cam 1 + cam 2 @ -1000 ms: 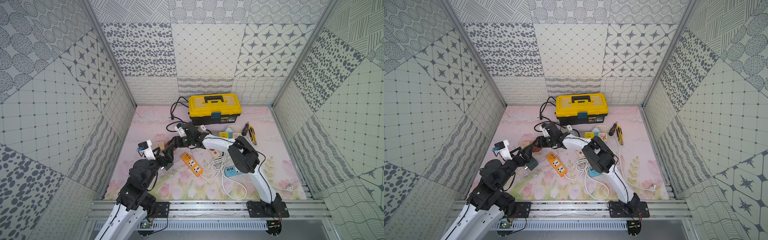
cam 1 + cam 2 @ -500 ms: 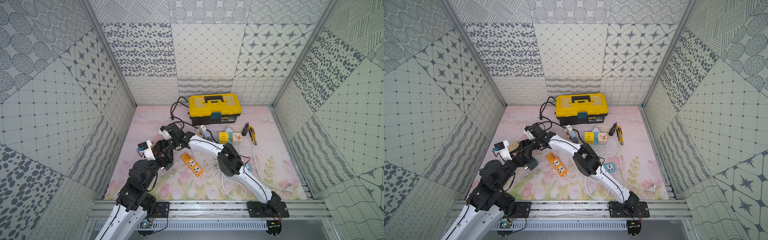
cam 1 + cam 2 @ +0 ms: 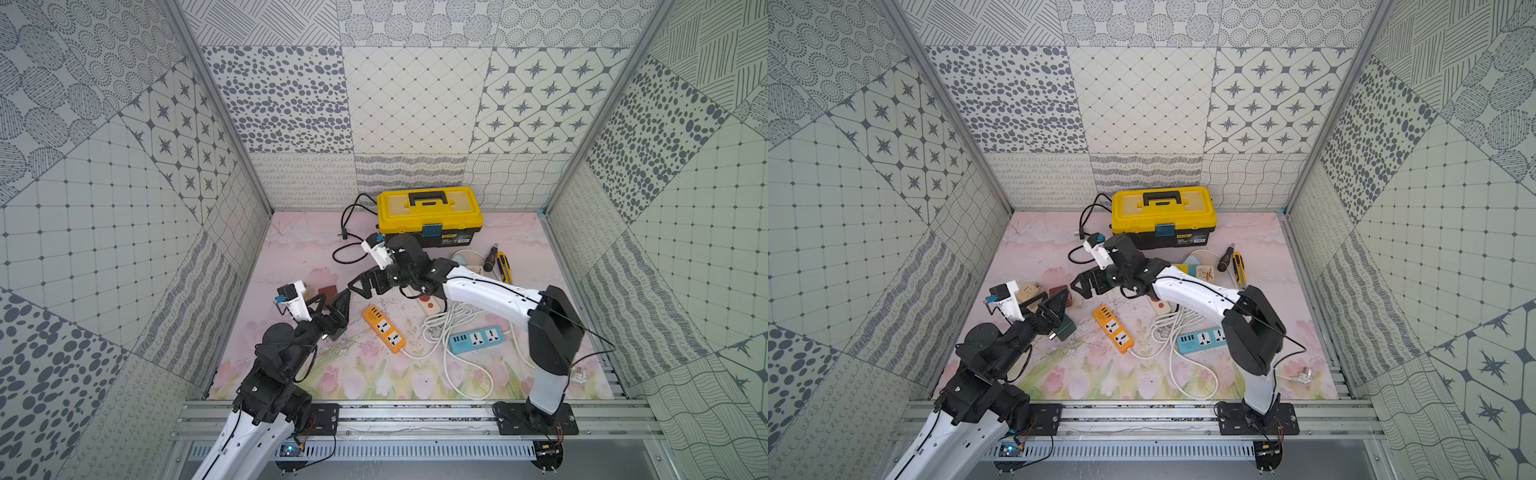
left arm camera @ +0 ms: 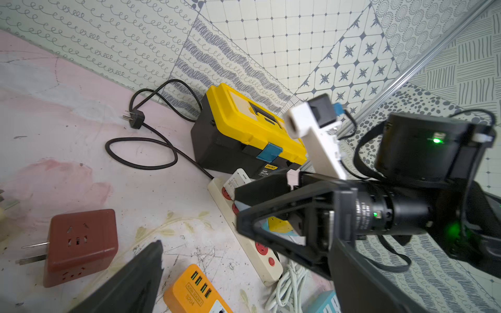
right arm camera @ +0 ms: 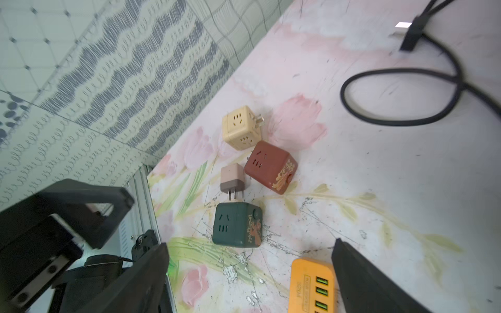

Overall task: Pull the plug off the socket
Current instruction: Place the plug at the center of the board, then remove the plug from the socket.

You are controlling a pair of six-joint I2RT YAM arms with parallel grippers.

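My right end effector [image 3: 360, 286] has just spread wide and drawn back, letting go of the red cube plug. The small plug lies on the table [image 5: 352, 168] just beside the green socket cube [image 5: 237, 225] with its prongs bare, so I judge it pulled free. My left end effector [image 3: 333, 298] stays wide by the cube.

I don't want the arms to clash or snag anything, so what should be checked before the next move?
1. Right gripper empty: ok, jaws wide open, nothing between them.
2. Left gripper empty: ok, open, holding nothing.
3. Pink plug out of any socket: ok, prongs showing, lying beside the green cube socket.
4. Room between the grippers: not ok, they are close together, tips facing.
5. White power strip free of plugs: not ok, a white adapter appears seated in it.
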